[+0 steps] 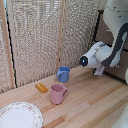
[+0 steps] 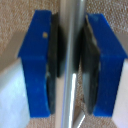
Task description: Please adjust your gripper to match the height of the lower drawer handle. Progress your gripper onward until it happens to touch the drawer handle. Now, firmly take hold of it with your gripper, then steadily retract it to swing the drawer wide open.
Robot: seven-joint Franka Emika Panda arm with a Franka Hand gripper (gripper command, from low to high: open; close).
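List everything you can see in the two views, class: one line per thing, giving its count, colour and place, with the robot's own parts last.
Blue mug: one, blue, on the wooden table near the slatted screen.
Pink mug: one, pink, on the table in front of the blue mug.
Orange block: one, orange, small, on the table to the exterior view's left of the pink mug.
Plate: one, white with a patterned rim, at the table's near corner on the exterior view's left.
Slatted screen: one, beige, standing behind the table.
Drawer: dark brown, behind the arm on the exterior view's right.
Drawer handle: one, silver bar, between the fingers in the wrist view.
Robot arm: one, white and grey, on the exterior view's right.
End effector: one, blue pads, closed around the drawer handle.
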